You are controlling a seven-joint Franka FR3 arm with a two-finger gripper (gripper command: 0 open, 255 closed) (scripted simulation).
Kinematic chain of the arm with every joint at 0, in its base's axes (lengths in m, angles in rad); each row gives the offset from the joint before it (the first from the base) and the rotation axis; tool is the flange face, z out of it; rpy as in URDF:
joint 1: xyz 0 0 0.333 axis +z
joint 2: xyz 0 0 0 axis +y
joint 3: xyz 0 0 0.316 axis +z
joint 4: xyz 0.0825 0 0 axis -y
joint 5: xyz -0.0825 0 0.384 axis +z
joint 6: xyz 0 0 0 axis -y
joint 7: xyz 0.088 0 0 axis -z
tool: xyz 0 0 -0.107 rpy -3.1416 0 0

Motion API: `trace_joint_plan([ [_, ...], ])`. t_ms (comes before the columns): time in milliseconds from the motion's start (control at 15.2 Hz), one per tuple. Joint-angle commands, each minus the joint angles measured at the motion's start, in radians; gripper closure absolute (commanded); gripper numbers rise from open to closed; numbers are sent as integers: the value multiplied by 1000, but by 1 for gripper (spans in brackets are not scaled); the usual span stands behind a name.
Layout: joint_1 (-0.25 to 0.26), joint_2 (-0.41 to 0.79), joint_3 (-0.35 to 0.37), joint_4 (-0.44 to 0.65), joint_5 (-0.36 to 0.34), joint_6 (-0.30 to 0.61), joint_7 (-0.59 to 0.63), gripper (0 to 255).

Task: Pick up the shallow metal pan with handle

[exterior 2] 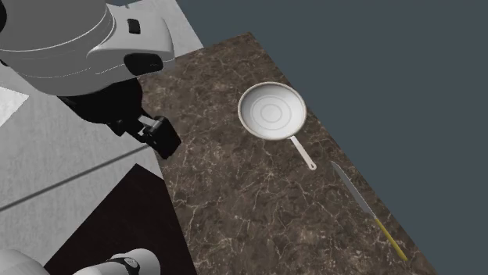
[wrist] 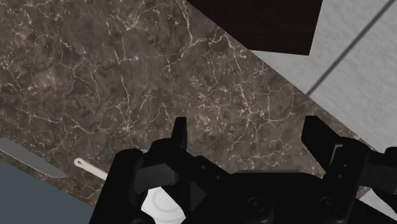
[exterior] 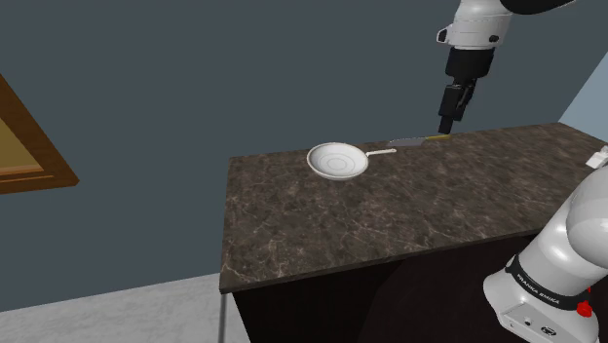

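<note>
Presently: one pan (exterior: 338, 162), shallow, round, pale inside, with a thin handle (exterior: 380, 152). It lies flat on the dark veined surface (exterior: 390, 214), close to the far edge and toward the shoulder view's left. One knife (exterior: 417, 142), grey blade and yellow grip, lies near the tip of the handle but apart from it, along the same far edge. One black gripper (exterior: 447, 122) hangs raised above the surface, well apart from the pan. Its fingers (wrist: 180, 132) are spread, with nothing between them but bare stone. Status: pan not yet reached. Hazards, as judged: the handle is slim, so a pinch set off its line would likely let it twist or slip. A hold far out along the handle may let the bowl sag on lifting. A descent too near the handle's tip may strike the knife. A pinch on the low rim may skid off.
</note>
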Motion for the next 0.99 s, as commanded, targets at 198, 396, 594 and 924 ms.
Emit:
trace_joint_plan([
  [198,-2,37,-53,-41,-48,87,-113,0],
  [396,-5,93,-105,-67,-91,179,-223,0],
  [594,-6,165,-157,-78,-127,275,-331,0],
  [924,-1,319,-238,-59,-164,433,-508,0],
])
